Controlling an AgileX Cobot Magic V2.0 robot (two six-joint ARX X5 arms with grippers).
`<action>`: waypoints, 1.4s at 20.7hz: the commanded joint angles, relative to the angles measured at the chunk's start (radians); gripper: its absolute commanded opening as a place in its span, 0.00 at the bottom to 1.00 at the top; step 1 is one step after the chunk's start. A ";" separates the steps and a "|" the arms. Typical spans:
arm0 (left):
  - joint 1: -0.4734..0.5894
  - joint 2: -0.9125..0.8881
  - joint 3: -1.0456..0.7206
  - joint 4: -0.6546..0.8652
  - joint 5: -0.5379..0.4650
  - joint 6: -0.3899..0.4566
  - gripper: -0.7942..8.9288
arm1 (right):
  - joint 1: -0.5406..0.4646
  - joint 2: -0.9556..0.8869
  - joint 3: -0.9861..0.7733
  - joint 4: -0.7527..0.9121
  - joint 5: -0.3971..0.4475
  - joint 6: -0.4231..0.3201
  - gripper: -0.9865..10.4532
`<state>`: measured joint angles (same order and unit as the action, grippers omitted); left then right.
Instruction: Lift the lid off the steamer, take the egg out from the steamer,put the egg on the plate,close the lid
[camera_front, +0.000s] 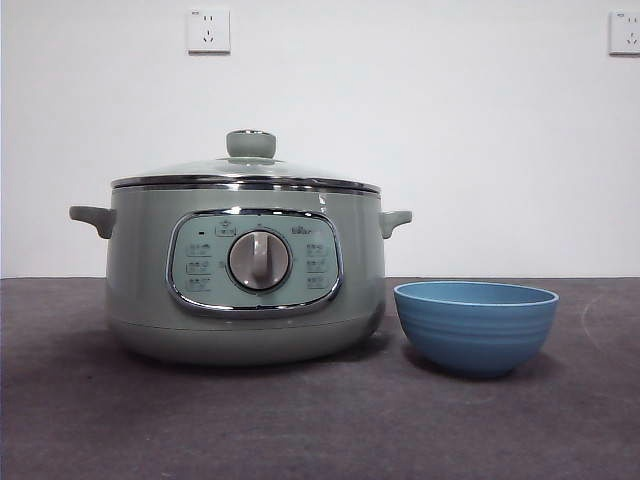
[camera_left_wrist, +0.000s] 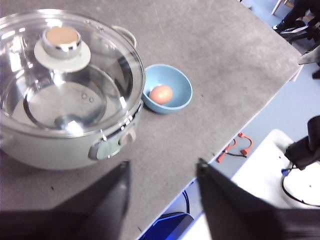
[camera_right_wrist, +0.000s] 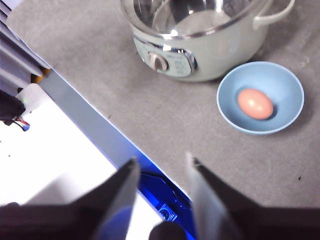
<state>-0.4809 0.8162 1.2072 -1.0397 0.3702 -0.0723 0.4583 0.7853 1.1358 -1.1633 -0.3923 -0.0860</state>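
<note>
Bench: dark grey, felt-like surface carrying the steamer and the bowl; its edge shows in both wrist views.
Steamer: large pale sage-green pot, upright on the bench, control panel and dial facing the front view, a small handle on each side.
Lid: clear glass with chrome rim, seated level on the steamer, its knob upright at the centre; the left wrist view shows through the glass a bare metal inside.
Bowl: small and blue, just beside the steamer on its right in the front view, not touching it.
Egg: brownish, lying in the bottom of the bowl.
Left gripper: raised above the bench edge, well apart from the steamer; fingers apart, holding nothing.
Right gripper: likewise high over the bench edge, away from the bowl; fingers apart, empty.
</note>
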 joint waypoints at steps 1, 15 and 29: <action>-0.002 -0.018 -0.007 -0.009 0.002 -0.003 0.07 | 0.001 0.000 -0.001 -0.001 -0.001 0.003 0.08; -0.002 -0.020 -0.007 -0.019 0.001 -0.003 0.08 | 0.001 0.000 -0.001 0.000 0.002 0.003 0.09; -0.002 -0.020 -0.008 0.105 -0.208 0.087 0.08 | 0.001 0.000 -0.001 0.000 0.002 0.003 0.09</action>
<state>-0.4809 0.7990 1.2060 -0.9691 0.2043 -0.0273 0.4583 0.7853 1.1358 -1.1664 -0.3904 -0.0860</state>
